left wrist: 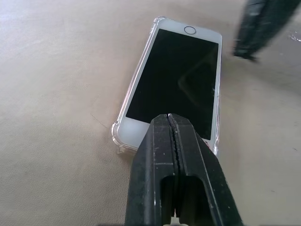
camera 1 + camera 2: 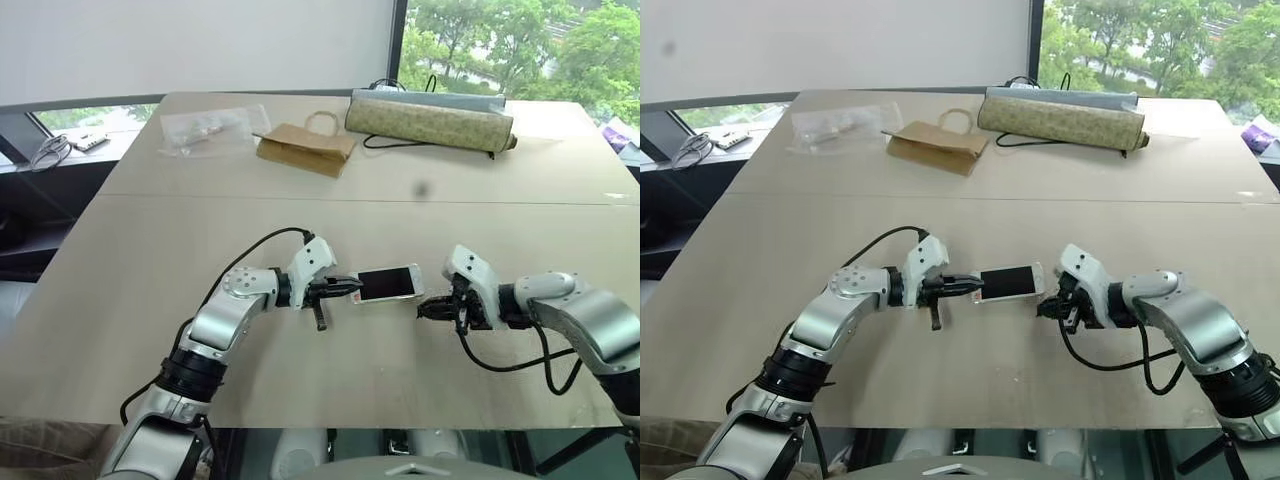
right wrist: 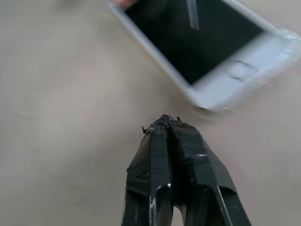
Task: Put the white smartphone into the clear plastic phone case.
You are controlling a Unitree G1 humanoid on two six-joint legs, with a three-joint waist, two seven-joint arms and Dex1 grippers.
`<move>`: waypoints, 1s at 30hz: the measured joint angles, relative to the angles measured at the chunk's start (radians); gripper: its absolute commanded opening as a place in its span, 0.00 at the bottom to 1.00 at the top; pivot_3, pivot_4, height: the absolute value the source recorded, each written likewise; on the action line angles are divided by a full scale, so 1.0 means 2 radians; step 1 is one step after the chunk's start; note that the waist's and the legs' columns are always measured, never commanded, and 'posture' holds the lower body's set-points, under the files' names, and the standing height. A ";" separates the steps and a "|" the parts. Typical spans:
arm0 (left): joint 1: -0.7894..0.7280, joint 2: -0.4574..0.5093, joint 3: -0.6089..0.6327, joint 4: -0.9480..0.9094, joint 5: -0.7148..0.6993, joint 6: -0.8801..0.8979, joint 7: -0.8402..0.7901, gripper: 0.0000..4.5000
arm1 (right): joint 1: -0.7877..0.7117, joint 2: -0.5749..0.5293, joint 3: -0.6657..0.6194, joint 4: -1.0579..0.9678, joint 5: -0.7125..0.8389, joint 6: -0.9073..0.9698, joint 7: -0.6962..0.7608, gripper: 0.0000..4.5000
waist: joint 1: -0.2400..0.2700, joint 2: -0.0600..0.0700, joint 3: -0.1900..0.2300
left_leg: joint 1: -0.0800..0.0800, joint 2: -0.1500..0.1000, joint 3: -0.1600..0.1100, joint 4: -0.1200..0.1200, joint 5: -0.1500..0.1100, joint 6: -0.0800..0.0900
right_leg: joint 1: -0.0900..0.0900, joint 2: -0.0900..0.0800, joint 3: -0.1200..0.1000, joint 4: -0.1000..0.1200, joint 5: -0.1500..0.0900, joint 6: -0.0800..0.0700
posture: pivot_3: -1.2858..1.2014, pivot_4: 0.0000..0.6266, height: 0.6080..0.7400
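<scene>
On the pale worktop (image 2: 150, 250), the white smartphone (image 2: 388, 283) lies face-up inside the clear plastic phone case (image 1: 118, 132) between two closed, empty claws, left claw (image 2: 345, 288) and right claw (image 2: 425, 310); stiff, slippery, light, likely best gripped along its long edges.

White smartphone (image 1: 176, 75) lying flat, black screen facing up, sitting inside the clear plastic phone case (image 1: 123, 126), resting on the tan desk (image 2: 330, 230)

White smartphone (image 2: 388, 284) in clear plastic phone case (image 1: 123, 113) on table (image 2: 300, 220), between left tool (image 2: 352, 287) and right tool (image 2: 425, 310)
</scene>
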 measured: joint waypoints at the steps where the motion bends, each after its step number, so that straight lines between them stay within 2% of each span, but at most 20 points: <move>1: 0.001 -0.001 0.000 -0.001 0.000 0.000 0.001 0.00 | -0.004 0.001 -0.009 -0.004 0.013 0.003 0.002 0.02 | 0.000 0.000 0.000 | 0.000 0.000 0.000 0.000 0.000 0.000 | 0.000 0.000 0.000 0.000 0.000 0.000 | 0.52 0.24 1.00; 6: 0.001 -0.002 0.000 -0.001 0.000 0.000 0.002 0.00 | -0.020 0.024 -0.022 0.010 0.012 -0.009 -0.027 0.02 | 0.000 0.000 0.001 | 0.000 0.000 0.000 0.000 0.000 0.000 | 0.000 0.000 0.000 -0.001 0.000 0.000 | 0.52 0.24 1.00; 10: 0.001 -0.002 0.000 -0.001 0.000 -0.001 0.001 0.00 | -0.024 0.028 0.002 0.049 -0.021 -0.018 -0.054 0.02 | 0.000 0.000 0.001 | 0.000 0.000 0.000 0.000 0.000 0.000 | 0.000 0.000 0.000 -0.001 0.000 0.000 | 0.52 0.24 1.00; 21: 0.003 -0.002 -0.001 -0.001 0.001 -0.003 0.006 0.00 | -0.068 -0.005 0.068 0.065 -0.060 -0.042 -0.035 0.02 | 0.000 0.000 0.000 | 0.001 0.000 0.000 0.000 0.000 0.000 | 0.001 0.000 0.000 -0.001 0.000 0.000 | 0.52 0.24 1.00; 30: 0.007 -0.002 -0.003 -0.001 0.006 -0.001 0.011 0.00 | -0.117 0.004 0.130 0.117 -0.112 -0.059 -0.025 0.02 | 0.000 -0.004 -0.006 | 0.002 0.000 0.000 0.000 0.000 0.000 | 0.002 0.000 -0.001 -0.001 -0.001 -0.002 | 0.52 0.24 1.00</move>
